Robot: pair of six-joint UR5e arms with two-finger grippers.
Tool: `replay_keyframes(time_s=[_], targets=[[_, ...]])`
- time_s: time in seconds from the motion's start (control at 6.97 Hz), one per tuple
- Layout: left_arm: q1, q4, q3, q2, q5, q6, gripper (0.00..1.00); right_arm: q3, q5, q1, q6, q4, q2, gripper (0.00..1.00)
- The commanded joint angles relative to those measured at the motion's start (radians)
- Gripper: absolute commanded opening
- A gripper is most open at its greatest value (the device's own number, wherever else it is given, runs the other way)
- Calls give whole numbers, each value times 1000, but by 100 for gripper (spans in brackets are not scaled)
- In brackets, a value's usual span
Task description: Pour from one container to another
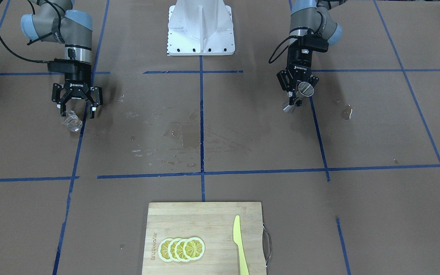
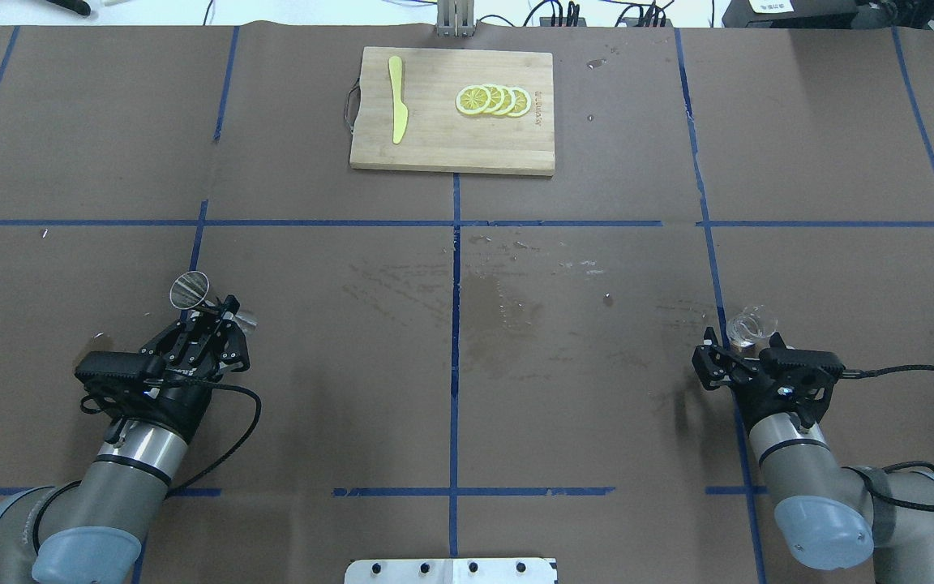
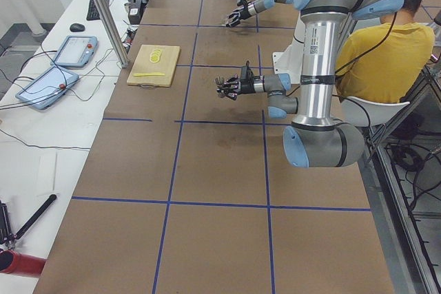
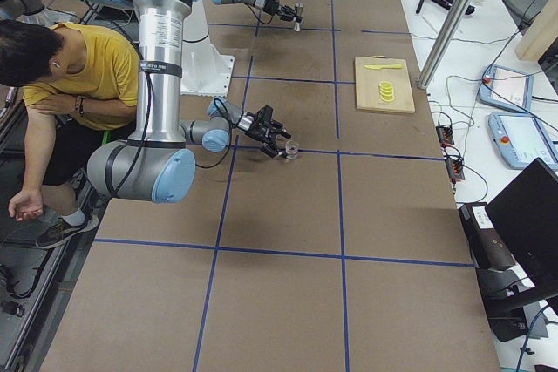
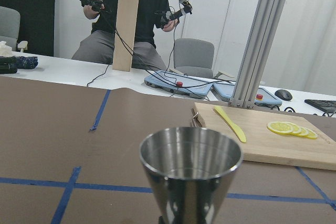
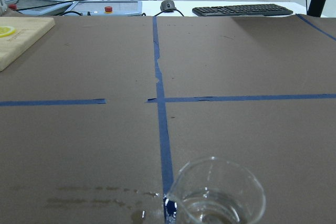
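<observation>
Small glass beaker (image 6: 220,195), some clear liquid inside: judged light, brittle, slick. Grip mid-wall, gently. It stands on the table (image 2: 597,405) just ahead of the right gripper (image 2: 743,342), jaws apart. Left gripper (image 2: 212,318) is clamped on the waist of a steel jigger (image 5: 190,169).

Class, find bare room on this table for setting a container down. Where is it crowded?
Free: the wide middle between the left gripper with its metal cup and the right gripper by the glass; also either side of the cutting board. Crowded: the board itself.
</observation>
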State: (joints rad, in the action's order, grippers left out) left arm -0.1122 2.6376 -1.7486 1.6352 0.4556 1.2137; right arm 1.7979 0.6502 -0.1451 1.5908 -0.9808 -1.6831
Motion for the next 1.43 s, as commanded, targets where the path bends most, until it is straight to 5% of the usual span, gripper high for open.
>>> replay_keyframes(time_s=[0.0,0.43,0.86,1.29], targets=[[0,2,-5,0,0,0,0,-34,6,-21,-2,5,16,93],[0,2,-6,12,0,0,0,-43,5,-22,-9,13,16,81],[0,2,-8,21,0,1,0,-45,3,-22,-11,14,13,33],[2,22,-5,49,0,-5,0,57,35,-65,-154,14,25,12]])
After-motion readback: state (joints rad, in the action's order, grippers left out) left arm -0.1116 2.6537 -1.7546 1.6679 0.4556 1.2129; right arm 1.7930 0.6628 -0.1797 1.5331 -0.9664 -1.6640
